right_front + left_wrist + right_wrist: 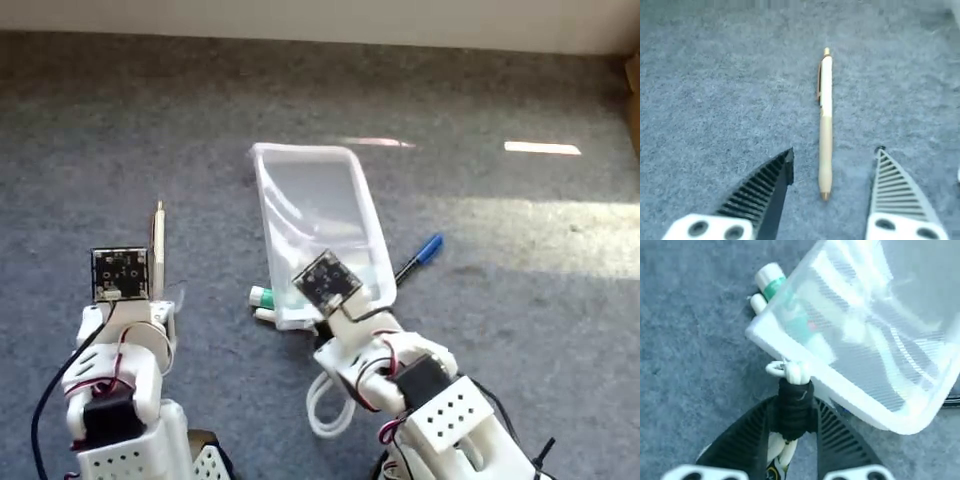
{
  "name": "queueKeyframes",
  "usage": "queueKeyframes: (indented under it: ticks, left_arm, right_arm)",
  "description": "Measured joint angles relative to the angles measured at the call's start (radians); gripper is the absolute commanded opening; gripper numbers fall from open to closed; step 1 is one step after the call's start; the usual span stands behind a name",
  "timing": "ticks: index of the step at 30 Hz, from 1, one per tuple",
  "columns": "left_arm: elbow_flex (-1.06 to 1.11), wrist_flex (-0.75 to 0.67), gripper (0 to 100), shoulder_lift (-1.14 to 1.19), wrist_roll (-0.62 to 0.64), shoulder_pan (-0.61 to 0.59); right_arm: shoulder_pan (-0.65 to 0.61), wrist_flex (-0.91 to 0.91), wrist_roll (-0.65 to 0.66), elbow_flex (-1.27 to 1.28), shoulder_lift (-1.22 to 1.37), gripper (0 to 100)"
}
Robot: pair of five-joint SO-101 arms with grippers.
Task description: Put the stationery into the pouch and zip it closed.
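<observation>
A translucent white pouch (318, 225) lies in the middle of the grey carpet. My right gripper (795, 402) is shut on the black band around a bundled white cable at the pouch's near edge, by a small white ring (785, 369). A green-and-white marker (262, 296) (771, 282) pokes out from under the pouch's near left corner. A cream pen (158, 240) (826, 125) lies on the carpet, its near end between the fingers of my open left gripper (835, 150), touching neither. A blue-capped pen (420, 256) rests to the right of the pouch.
Grey carpet (520, 330) covers the whole work area. A white cable loop (325, 410) hangs from the right arm (400, 380) near the front. A sunlit patch lies on the carpet at the right.
</observation>
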Motion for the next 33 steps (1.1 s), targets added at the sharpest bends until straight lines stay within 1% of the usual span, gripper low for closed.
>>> queueKeyframes:
  ticks: [3,7,10,13,20,24,26,33]
  left_arm:
    - [-0.069,0.04,26,-0.002,0.041,0.081]
    - [-0.135,0.046,26,-0.005,0.103,0.209]
    - [-0.158,0.046,26,-0.005,0.155,0.287]
    - [-0.16,0.046,26,-0.006,0.207,0.353]
    - [-0.16,0.034,26,-0.005,0.232,0.443]
    - [-0.16,0.018,26,-0.006,0.232,0.482]
    - [-0.16,0.018,26,-0.006,0.232,0.503]
    - [-0.204,0.018,26,-0.008,0.232,0.585]
  right_arm:
    - [0.035,0.0,0.0,-0.051,0.0,0.5]
    - [0.041,0.0,0.0,-0.081,0.0,0.5]
    - [0.041,0.0,0.0,-0.091,0.0,0.5]
    - [0.041,0.0,-0.031,-0.121,0.0,0.5]
    - [0.041,0.0,-0.046,-0.238,0.0,0.5]
    - [0.041,-0.005,-0.086,-0.247,0.0,0.5]
    - [0.041,-0.037,-0.097,-0.247,0.0,0.5]
    - [0.02,-0.077,-0.104,-0.247,0.0,0.5]
